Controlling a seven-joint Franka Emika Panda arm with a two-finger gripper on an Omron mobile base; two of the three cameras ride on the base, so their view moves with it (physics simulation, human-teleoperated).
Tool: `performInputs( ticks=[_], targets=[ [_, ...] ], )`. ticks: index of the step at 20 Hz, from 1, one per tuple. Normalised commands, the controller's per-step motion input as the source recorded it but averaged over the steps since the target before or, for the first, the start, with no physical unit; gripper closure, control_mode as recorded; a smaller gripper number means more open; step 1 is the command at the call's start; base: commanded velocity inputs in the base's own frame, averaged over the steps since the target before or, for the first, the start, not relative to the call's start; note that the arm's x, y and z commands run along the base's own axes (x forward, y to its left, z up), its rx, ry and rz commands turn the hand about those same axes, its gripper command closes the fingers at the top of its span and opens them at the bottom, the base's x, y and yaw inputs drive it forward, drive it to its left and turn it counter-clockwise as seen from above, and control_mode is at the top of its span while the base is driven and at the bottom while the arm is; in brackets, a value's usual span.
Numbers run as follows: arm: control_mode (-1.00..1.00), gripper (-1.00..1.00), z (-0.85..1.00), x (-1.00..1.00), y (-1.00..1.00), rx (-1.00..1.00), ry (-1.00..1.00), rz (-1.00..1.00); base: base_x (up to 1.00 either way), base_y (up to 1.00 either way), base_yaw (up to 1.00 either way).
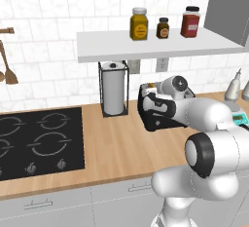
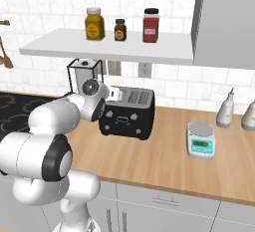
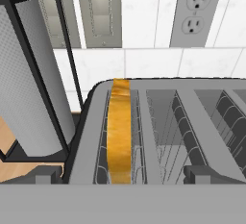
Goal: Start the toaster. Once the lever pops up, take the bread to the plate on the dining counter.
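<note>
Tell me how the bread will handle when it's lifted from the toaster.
The bread is a thin slice standing on edge in the toaster's leftmost slot, so probably light and stiff. Its edge looks browned, so hard pinching might crumble it. The slot walls sit close: a tilted pull may snag.

A home kitchen. White tiled wall (image 1: 48, 21) behind a light-wood bench (image 2: 164, 161), with grey drawers (image 1: 58, 204) below it. A black hob (image 1: 39, 141) is set into the bench well to the gripper's left. A shelf (image 2: 109, 47) above the gripper carries three jars (image 2: 94, 23). A paper-towel roll (image 3: 29, 88) stands just left of the toaster (image 2: 127, 114), a kitchen scale (image 2: 201, 140) off to the right, and wall sockets (image 3: 196, 9) lie behind.
</note>
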Motion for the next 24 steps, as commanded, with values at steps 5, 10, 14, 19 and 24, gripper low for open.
performInputs(
  ticks=[5,10,14,19,24],
  targets=[
    [-1.0,-1.0,0.0,0.03,0.0,0.0,0.0,0.0,0.0,0.0,0.0],
    [-1.0,-1.0,0.0,0.19,0.0,0.0,0.0,0.0,0.0,0.0,0.0],
    [-1.0,-1.0,0.0,0.19,0.0,0.0,0.0,0.0,0.0,0.0,0.0],
    [-1.0,-1.0,0.0,0.01,0.0,0.0,0.0,0.0,0.0,0.0,0.0],
    [-1.0,-1.0,-0.07,0.01,0.0,0.0,0.0,0.0,0.0,0.0,0.0]
  ],
)
